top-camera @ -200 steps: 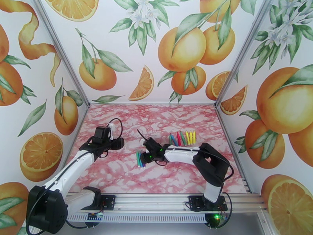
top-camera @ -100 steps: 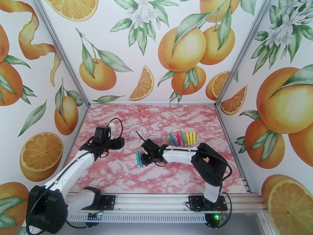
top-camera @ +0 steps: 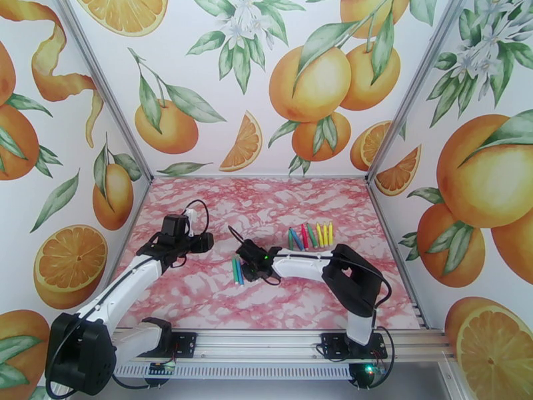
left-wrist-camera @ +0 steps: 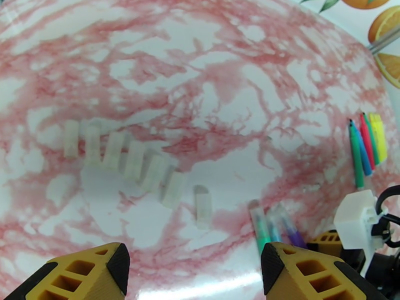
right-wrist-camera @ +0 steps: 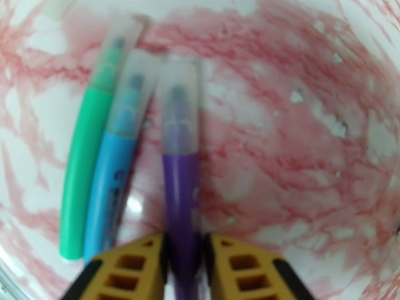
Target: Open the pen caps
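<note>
Three pens [right-wrist-camera: 112, 176] lie side by side on the table [right-wrist-camera: 310, 161], clear caps [right-wrist-camera: 177, 91] pointing away from the right gripper [right-wrist-camera: 185, 243], which is clamped on the purple pen [right-wrist-camera: 180, 196], while the left gripper [left-wrist-camera: 194, 256] hangs with jaws apart.

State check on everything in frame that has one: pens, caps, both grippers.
purple pen: cap on, lying flat, barrel between the right fingers.
blue pen: cap on, lying flat, free.
green pen: cap on, lying flat, free.
loose caps: seven, off, in a row on the table.
far pens: side by side, look uncapped.
right gripper: shut on purple pen.
left gripper: open, empty.
</note>
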Action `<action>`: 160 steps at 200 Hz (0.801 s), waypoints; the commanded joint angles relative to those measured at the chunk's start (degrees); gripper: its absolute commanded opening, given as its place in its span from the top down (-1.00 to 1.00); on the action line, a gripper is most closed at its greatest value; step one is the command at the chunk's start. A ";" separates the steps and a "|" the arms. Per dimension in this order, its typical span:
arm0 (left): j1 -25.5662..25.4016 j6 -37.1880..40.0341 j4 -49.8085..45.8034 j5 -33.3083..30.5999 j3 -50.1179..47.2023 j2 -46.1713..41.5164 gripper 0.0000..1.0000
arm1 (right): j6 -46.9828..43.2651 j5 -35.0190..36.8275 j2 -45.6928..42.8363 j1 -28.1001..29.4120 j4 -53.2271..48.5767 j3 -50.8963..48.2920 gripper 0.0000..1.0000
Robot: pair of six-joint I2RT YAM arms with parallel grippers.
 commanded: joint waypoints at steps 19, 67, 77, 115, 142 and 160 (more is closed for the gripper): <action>0.40 -1.39 2.70 1.74 -0.43 0.59 -0.46 | -1.25 4.19 4.23 0.38 -2.40 0.90 0.59; 0.34 -3.72 6.15 4.53 -1.60 2.19 -0.49 | -1.57 6.20 4.05 0.79 -2.18 -0.18 0.66; 0.34 -4.23 7.08 5.75 -1.65 2.72 -0.49 | -1.54 6.21 3.33 0.77 -1.27 -0.74 0.68; -0.44 -5.37 8.79 9.38 -0.45 5.25 -0.47 | -1.66 6.28 -2.67 0.51 8.21 -6.70 0.77; -1.47 -5.67 10.53 12.42 0.36 6.68 -0.47 | -1.66 4.33 -6.83 -0.47 14.06 -10.47 0.80; -2.23 -6.52 12.64 14.73 0.64 7.39 -0.47 | -1.57 3.32 -8.91 -1.23 16.99 -12.50 0.82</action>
